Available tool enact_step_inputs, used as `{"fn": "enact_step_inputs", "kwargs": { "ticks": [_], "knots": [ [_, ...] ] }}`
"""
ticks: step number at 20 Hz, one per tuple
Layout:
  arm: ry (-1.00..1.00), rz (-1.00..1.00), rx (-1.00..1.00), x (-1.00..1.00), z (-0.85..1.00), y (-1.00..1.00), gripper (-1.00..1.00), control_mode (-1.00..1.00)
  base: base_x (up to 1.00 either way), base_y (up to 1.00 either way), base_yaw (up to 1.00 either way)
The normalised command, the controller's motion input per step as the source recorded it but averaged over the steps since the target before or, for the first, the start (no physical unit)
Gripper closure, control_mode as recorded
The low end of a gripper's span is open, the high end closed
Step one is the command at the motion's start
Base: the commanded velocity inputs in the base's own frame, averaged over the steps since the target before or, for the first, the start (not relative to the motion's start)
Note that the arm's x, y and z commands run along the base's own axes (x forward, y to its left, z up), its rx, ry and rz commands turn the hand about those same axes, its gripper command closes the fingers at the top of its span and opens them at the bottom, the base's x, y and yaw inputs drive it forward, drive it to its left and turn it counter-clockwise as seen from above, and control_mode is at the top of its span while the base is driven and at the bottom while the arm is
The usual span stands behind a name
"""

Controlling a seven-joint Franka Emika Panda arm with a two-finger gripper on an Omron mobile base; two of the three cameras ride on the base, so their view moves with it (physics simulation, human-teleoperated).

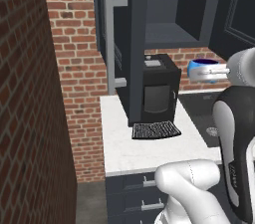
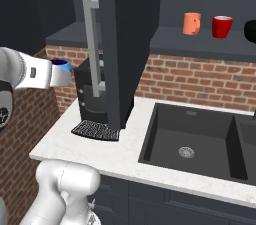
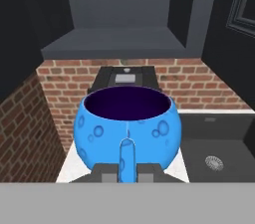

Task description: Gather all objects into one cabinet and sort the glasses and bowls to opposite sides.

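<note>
- The hand is closed on the squat blue vessel, which sits upright between its fingertips with the dark inside showing. It hangs in the air above the white table, just in front of the black coffee machine.
- In the right base view the blue vessel shows at the end of the white arm, level with the top of the coffee machine and left of the open cabinet door with its long grey bar handle.
- The orange mug and the red cup stand near each other on the cabinet shelf over the sink — so that part of the gathering looks done. A glossy black shape at the right edge of that shelf is probably the wide bowl, though it is cut off.
- The shelf straight ahead of the hand is a different, nearer compartment from the one holding the cups.
- Judged from this, the task is well along: the blue vessel is not yet on the shelf with the others, and the final sorting — cups to one side, bowl to the other — cannot be checked fully from here.
</note>
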Motion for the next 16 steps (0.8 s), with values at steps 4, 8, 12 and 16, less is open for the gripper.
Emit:
{"fn": "enact_step_inputs", "kwargs": {
  "ticks": [4,8,12,16],
  "knots": [
    [0.01,0.00,0.00,-0.06,-0.02,0.02,1.00,-1.00,0.00,0.00,0.00],
    [0.00,0.00,0.00,-0.01,-0.05,0.01,1.00,-1.00,0.00,0.00,0.00],
    [0.00,0.00,0.00,-0.01,-0.13,0.03,1.00,-1.00,0.00,0.00,0.00],
    [0.00,0.00,0.00,-0.12,-0.17,0.00,1.00,-1.00,0.00,0.00,0.00]
  ]
}}
